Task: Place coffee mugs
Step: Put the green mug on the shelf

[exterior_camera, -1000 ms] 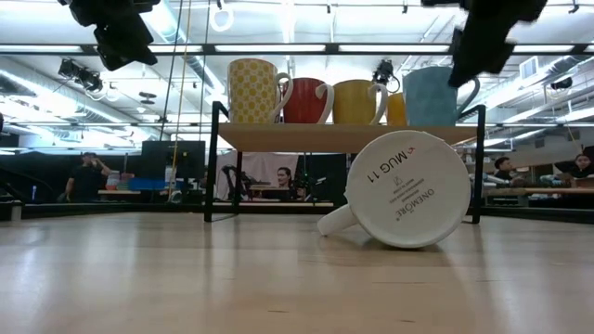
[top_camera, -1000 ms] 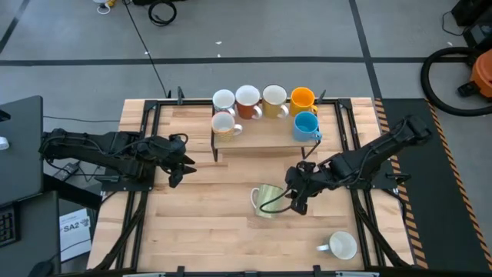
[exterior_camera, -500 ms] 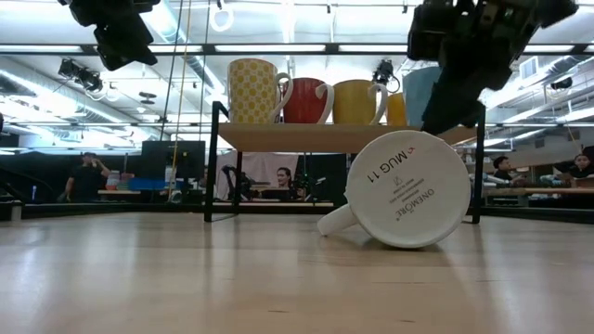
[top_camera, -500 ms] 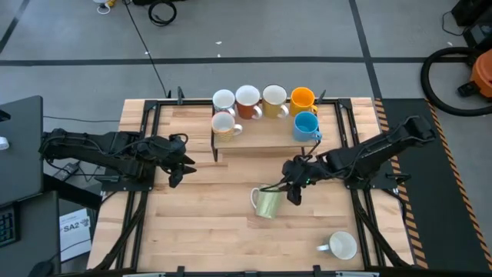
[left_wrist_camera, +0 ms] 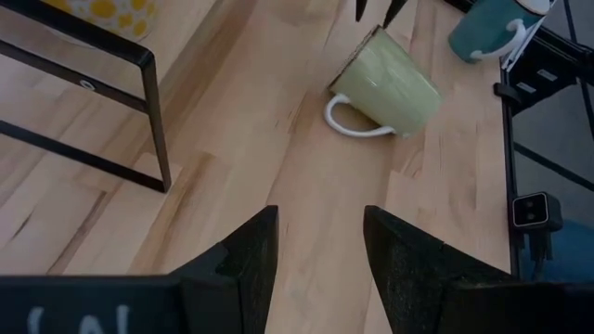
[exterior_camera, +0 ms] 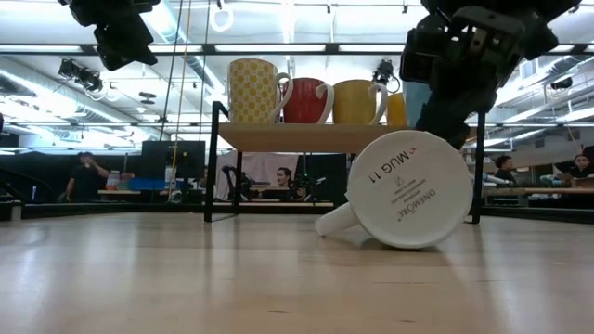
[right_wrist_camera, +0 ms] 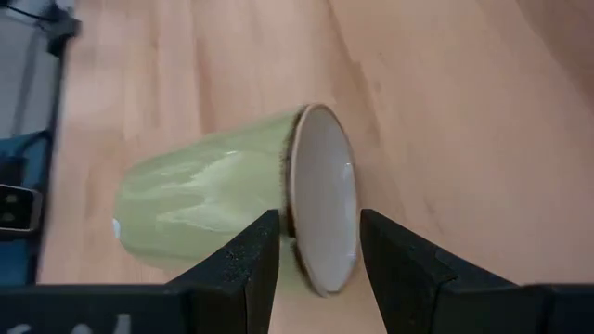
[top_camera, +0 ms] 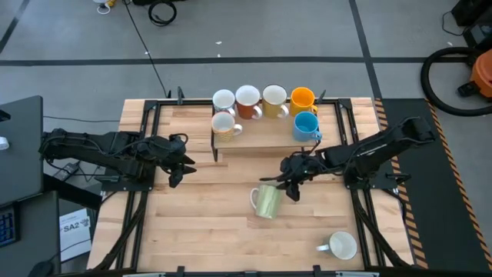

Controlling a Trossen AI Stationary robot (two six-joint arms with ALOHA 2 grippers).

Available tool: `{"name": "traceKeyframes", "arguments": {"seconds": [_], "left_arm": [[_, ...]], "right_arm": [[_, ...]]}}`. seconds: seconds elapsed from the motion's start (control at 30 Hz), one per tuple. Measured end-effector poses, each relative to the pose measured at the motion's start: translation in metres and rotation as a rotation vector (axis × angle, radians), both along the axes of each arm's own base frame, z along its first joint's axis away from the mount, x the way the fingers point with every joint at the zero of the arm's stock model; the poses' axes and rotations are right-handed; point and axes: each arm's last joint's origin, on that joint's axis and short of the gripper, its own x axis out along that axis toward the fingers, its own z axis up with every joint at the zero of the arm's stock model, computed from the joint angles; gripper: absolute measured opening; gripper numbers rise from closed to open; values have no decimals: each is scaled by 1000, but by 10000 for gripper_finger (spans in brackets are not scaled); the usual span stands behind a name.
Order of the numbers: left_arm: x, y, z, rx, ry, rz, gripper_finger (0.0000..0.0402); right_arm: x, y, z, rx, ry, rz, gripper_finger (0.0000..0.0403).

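You are lining up the right tool [right_wrist_camera: 311,255], fingers parted and holding nothing, on the pale green mug [right_wrist_camera: 223,209] lying on the desk [top_camera: 207,231] just ahead, its rim between them; next, be lowering and closing; the left tool [left_wrist_camera: 316,250] is waiting open, well apart.

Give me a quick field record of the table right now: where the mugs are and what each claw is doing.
shelf: six mugs upright on it
green mug: on its side, mid-table, off the shelf
white mug: on its side near the table's front edge
right claw: open, at the green mug's rim end, not gripping
left claw: open, waiting at the table's left, holding nothing
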Motion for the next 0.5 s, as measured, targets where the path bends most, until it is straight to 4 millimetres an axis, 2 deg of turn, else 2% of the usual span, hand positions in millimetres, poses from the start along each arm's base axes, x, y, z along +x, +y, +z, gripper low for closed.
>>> {"name": "traceKeyframes", "arguments": {"seconds": [0.5], "left_arm": [[1, 0, 1, -7, -13, 4, 167]], "right_arm": [[-3, 1, -11, 61, -49, 45, 158]]}}
